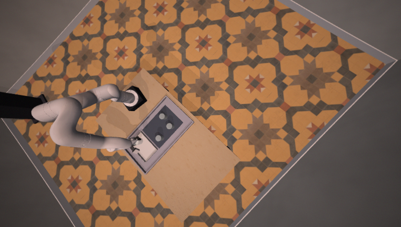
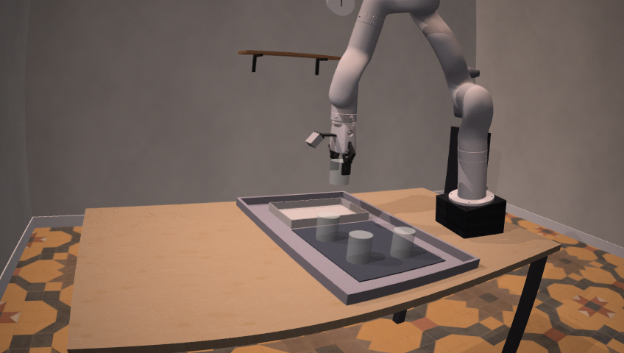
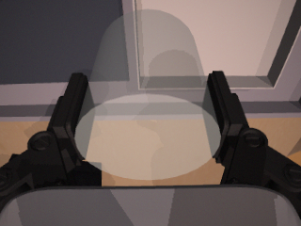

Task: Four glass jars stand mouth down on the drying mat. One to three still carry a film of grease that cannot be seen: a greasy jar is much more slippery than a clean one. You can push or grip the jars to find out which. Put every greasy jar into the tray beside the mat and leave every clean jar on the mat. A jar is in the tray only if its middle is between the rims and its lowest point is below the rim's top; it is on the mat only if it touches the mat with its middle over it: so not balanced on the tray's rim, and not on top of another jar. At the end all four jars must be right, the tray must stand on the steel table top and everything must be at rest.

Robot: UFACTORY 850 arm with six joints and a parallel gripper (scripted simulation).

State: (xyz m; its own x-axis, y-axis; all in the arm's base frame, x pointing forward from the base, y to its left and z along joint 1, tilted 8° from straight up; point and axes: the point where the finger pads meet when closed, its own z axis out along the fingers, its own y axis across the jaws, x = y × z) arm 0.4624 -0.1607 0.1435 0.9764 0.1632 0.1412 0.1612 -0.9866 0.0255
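My gripper is shut on an upright, translucent glass jar. The jar hangs well above the steel top; in the top view it overlaps the near-base end of the pale tray. No jar shows in the tray. Three jars stand on the dark mat: one jar near the tray, one jar further along, and one jar on the base side. Grease cannot be seen.
The steel top has a raised rim around mat and tray, and lies on a wooden table. The tray's low walls stand right beside the mat. The arm's black base stands on the table beyond the rim.
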